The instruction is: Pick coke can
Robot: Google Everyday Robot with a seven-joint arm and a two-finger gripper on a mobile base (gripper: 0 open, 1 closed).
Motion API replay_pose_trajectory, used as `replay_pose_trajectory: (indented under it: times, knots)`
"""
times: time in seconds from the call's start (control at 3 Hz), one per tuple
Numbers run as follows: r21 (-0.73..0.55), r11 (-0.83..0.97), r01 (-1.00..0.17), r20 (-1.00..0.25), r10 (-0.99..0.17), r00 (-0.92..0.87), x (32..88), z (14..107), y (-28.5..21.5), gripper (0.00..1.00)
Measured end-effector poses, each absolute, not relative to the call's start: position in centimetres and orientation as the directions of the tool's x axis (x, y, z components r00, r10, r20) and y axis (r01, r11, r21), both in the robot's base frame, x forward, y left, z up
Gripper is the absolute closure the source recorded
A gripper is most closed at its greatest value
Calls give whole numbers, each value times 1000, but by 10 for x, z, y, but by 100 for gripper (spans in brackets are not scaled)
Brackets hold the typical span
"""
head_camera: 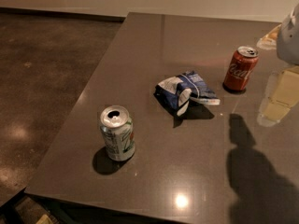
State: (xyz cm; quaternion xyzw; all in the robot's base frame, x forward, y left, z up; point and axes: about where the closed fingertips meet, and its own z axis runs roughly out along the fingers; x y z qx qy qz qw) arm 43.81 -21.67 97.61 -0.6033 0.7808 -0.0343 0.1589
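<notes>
Peeking in at the right edge, the gripper [284, 90] hangs over the dark table [140, 45]. It's cut off by the frame, but it's spread wide open, and nothing's visibly in its grasp. The coke can [240, 69] stands upright just left of it, apart from it. A crumpled blue chip bag [187, 93] lies mid-table. A silver-and-green can [117, 133] stands near the front-left corner.

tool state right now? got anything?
Tool: partly in view at the right edge, just right of the coke can; fully open. The can stands on the table, not held.
</notes>
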Motion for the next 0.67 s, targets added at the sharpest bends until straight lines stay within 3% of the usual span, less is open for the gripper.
replay_pose_trajectory:
  times: [0.67]
  knots:
    - [-282, 310, -908, -213, -943, -256, 468, 977, -226, 0]
